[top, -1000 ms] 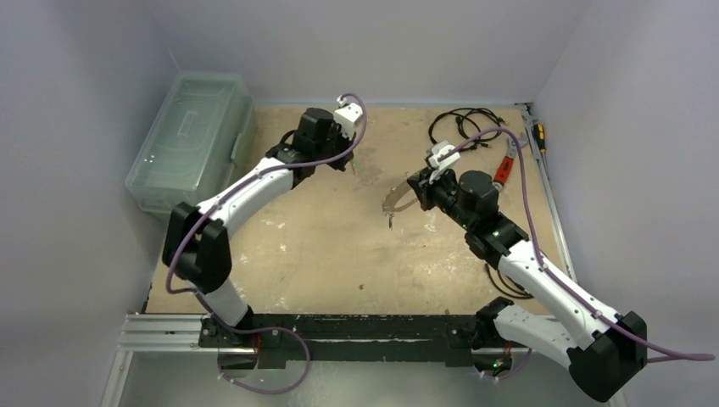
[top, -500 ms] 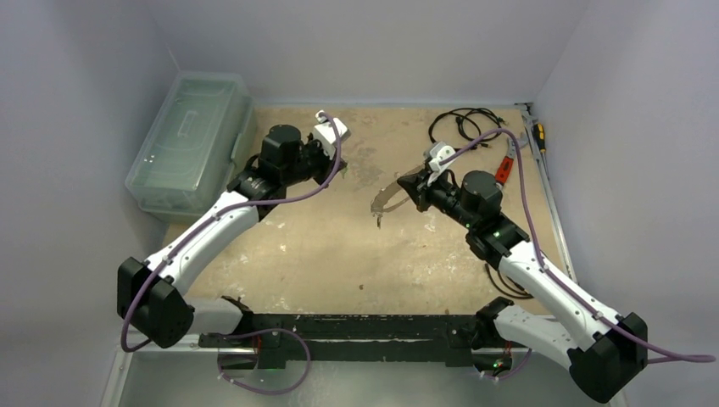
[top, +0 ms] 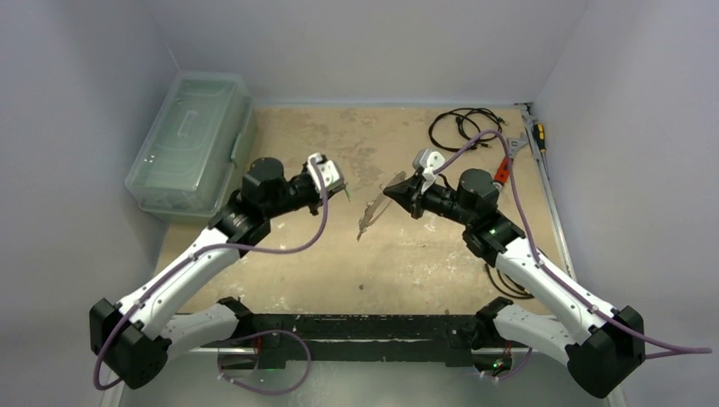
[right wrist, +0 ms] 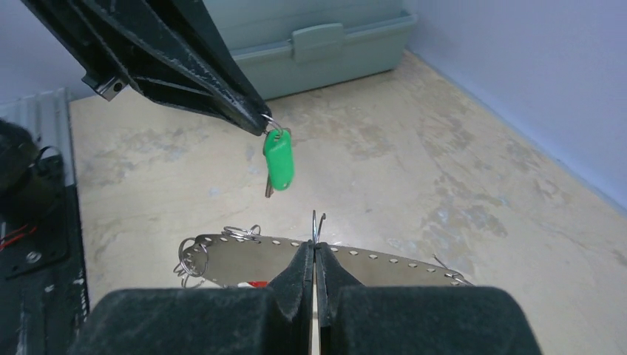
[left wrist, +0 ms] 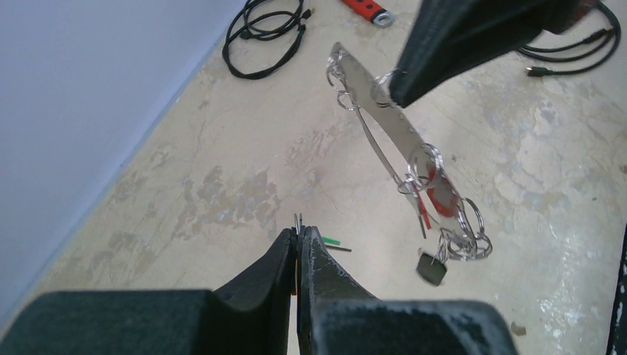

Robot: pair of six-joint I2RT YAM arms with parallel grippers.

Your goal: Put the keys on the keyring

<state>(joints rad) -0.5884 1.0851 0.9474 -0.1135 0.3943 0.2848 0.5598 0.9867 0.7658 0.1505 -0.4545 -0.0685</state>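
Note:
My right gripper (top: 395, 193) is shut on the rim of the keyring (top: 370, 214), a flat silvery perforated hoop held above the table. In the right wrist view my right gripper (right wrist: 314, 248) pinches the keyring (right wrist: 236, 257) next to a small upright split ring. In the left wrist view the red key (left wrist: 442, 200) and the black key (left wrist: 431, 269) hang from the keyring's (left wrist: 381, 117) lower end. My left gripper (top: 340, 188) is shut on the split ring of the green key (right wrist: 279, 164), which dangles just above and beyond the keyring's rim. In the left wrist view only a sliver of the green tag (left wrist: 330, 241) shows past my left gripper (left wrist: 298, 235).
A clear plastic lidded box (top: 191, 140) stands at the far left. Black cable coils (top: 462, 127) lie at the far right, with a red-handled tool (top: 503, 170) and a screwdriver (top: 539, 136) beside them. Another cable (top: 507, 285) lies near the right arm.
My left gripper has come back from the far side toward the near middle with the green key. My right gripper has carried the keyring leftward to meet it.

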